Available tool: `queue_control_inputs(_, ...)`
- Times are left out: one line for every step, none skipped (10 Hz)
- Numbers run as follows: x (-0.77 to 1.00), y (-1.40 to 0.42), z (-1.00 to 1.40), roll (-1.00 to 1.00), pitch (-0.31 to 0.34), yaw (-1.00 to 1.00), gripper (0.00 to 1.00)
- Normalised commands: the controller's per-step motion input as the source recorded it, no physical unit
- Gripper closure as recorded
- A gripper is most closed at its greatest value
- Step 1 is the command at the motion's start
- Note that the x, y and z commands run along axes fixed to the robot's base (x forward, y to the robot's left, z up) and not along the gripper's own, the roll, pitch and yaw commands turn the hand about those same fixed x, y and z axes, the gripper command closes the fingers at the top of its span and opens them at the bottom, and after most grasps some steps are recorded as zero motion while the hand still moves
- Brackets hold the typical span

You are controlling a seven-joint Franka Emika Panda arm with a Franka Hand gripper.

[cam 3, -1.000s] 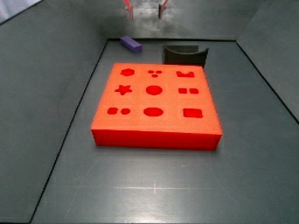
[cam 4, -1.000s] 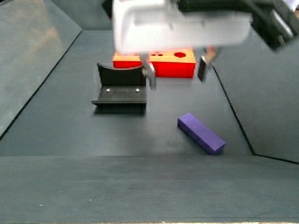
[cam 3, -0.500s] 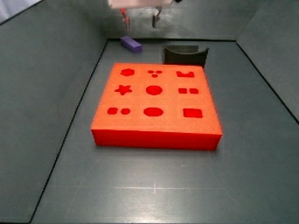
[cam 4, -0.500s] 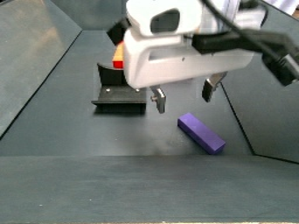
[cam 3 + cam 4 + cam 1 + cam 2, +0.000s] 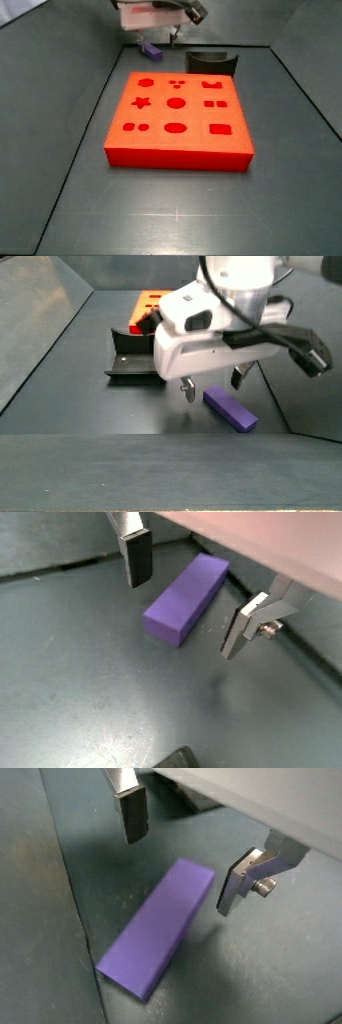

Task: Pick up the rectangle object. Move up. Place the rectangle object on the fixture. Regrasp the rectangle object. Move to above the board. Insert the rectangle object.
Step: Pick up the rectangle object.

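The board (image 5: 178, 118) takes up the middle of the floor, with the fixture (image 5: 136, 360) off its far end and nothing on it yet. So this looks like step one, the pick. The gripper (image 5: 190, 599) hangs low over the rectangle object (image 5: 187, 597), fingers spread wide and empty, one either side of the block lying flat on the floor by the wall. Next move, I'd guess: drop a bit more, centre up, then squeeze across its narrow width.

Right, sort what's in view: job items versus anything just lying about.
Job items:
- gripper, open, above the block
- rectangle object, flat on the floor
- fixture
- board

Lying about:
- nothing else visible
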Motion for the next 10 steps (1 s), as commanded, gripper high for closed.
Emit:
queue_control_inputs(-0.05,0.01,-0.29,0.04,0.0,0.0,0.0)
queue_control_inputs(-0.11,0.13,-0.1,0.11,0.057,0.0,0.0)
queue_control_inputs(-0.11,0.09,0.0,0.09,0.033,0.0,0.0)
queue_control_inputs(-0.24,0.08,-0.16,0.1,0.0,0.0,0.0)
queue_control_inputs(-0.21,0.04,-0.28,0.06,0.0,0.0,0.0)
queue_control_inputs(-0.15,0.05,-0.19,0.0,-0.026,0.0,0.0)
queue_control_inputs(-0.04,0.0,-0.05,0.0,-0.023,0.0,0.0)
queue_control_inputs(0.0,0.0,0.0,0.0,0.0,0.0,0.0)
queue_control_inputs(0.0,0.0,0.0,0.0,0.0,0.0,1.0)
queue_control_inputs(0.0,0.0,0.0,0.0,0.0,0.0,1.0)
